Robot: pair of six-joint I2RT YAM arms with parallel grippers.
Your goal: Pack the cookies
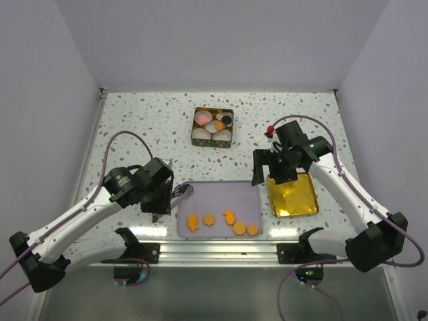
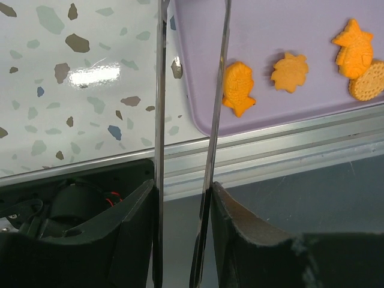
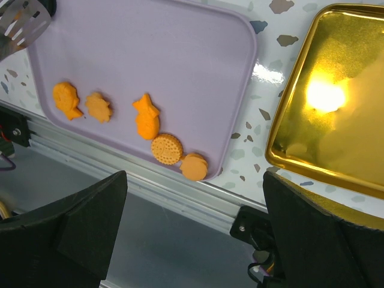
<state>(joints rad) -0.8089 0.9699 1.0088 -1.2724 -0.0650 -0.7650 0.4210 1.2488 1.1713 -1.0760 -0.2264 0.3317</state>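
1. At far left, my left gripper (image 2: 182, 204) is clenched on tongs (image 2: 159, 120). Their blades run either side of the tray's (image 1: 221, 194) left rim, so lowering here could snag that rim and shove the tray.
2. Five cookies (image 1: 229, 217) lie along the tray's near edge. Being flat, they may slip the blades or get nudged off toward the rail (image 2: 270, 150).
3. Farther back, the tin (image 1: 213, 110) already holds a few cookies.
4. My right gripper (image 3: 193, 198) hangs released and empty between the tray and the gold lid (image 3: 336, 120), where it could crowd the carry path.
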